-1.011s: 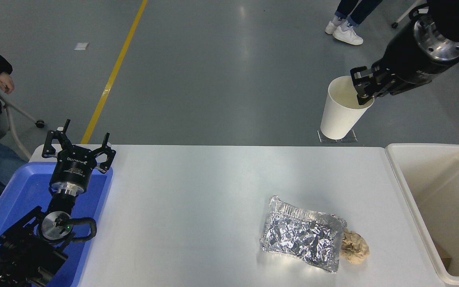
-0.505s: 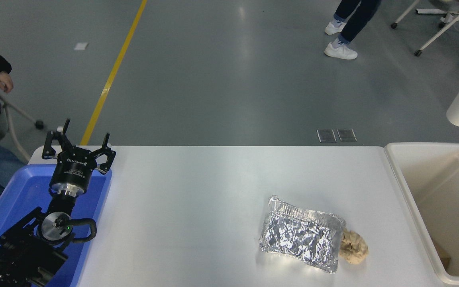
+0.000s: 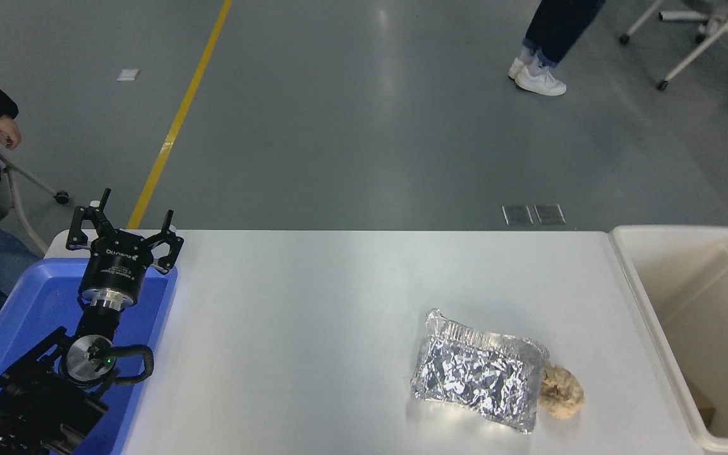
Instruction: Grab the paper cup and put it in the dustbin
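The paper cup is out of view, and so are my right arm and gripper. The dustbin (image 3: 655,297), a large cream-white rectangular bin, stands against the table's right end with its deep inside partly showing. My left gripper (image 3: 125,222) is parked at the lower left above the blue tray, open with nothing between its fingers.
A blue plastic tray (image 3: 29,309) lies at the table's left end under the left arm. A crumpled silver foil tray (image 3: 476,378) and a crumpled tan paper ball (image 3: 561,392) lie at the front right. A person's legs (image 3: 550,44) stand beyond; another person's hand (image 3: 5,131) is far left.
The right arm carried the cup rightward and has left the picture with it. The standing person's feet shifted. The left arm has not moved.
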You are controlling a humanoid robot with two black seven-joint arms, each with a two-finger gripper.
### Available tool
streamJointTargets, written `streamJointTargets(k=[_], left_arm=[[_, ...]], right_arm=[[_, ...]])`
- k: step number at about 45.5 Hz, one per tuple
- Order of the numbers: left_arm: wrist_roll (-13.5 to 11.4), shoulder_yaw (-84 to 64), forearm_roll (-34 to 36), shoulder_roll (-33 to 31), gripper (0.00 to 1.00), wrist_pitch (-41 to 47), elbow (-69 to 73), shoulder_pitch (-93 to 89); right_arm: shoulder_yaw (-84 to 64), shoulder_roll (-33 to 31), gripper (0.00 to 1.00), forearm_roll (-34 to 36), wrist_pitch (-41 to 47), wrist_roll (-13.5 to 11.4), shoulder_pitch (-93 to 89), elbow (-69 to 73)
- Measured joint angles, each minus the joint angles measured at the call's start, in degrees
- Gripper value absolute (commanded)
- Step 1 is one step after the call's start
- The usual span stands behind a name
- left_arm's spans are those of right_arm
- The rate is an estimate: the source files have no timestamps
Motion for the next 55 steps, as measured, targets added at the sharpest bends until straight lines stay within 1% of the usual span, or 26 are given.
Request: streamJointTargets(k=[11, 24, 25, 26, 27, 28, 36, 41, 49, 55], left_arm=[[0.0, 0.0, 0.0, 0.0, 1.0, 0.0, 0.0, 0.0], [0.0, 0.0, 0.0, 0.0, 1.0, 0.1, 0.0, 0.1], [0.0, 0.0, 0.0, 0.0, 1.0, 0.1, 0.0, 0.1], [0.0, 0.0, 0.0, 0.0, 1.0, 0.1, 0.0, 0.1], [0.0, 0.0, 0.0, 0.0, 1.0, 0.1, 0.0, 0.1], [0.0, 0.0, 0.0, 0.0, 1.0, 0.1, 0.0, 0.1], [0.0, 0.0, 0.0, 0.0, 1.0, 0.1, 0.0, 0.1], [0.0, 0.0, 0.0, 0.0, 1.0, 0.1, 0.0, 0.1], [0.0, 0.0, 0.1, 0.0, 1.0, 0.1, 0.0, 0.0], [0.1, 0.1, 0.1, 0.0, 1.0, -0.1, 0.0, -0.1]], right_arm=[[10.9, 7.1, 0.0, 0.7, -4.4, -0.2, -14.4, -8.6], [16.7, 13.1, 0.01, 0.9, -7.1, -0.3, -22.0, -13.8], [17.0, 13.5, 0.06, 0.9, -7.2, -0.3, -22.3, -14.1], [17.2, 13.7, 0.16, 0.9, -7.3, -0.3, -22.6, -14.3], [17.3, 13.9, 0.43, 0.9, -7.4, -0.3, -22.8, -14.5], [17.6, 14.2, 0.99, 0.9, -7.5, -0.3, -23.1, -14.7], [18.4, 15.1, 1.0, 1.0, -7.6, -0.3, -23.8, -15.1], [18.5, 14.9, 1.0, 0.8, -7.6, -0.2, -22.6, -12.6], [14.4, 8.2, 1.0, -0.1, -6.9, -0.7, -14.4, -2.3], [5.0, 3.1, 1.0, -0.7, -3.8, -0.9, -1.1, 7.1]])
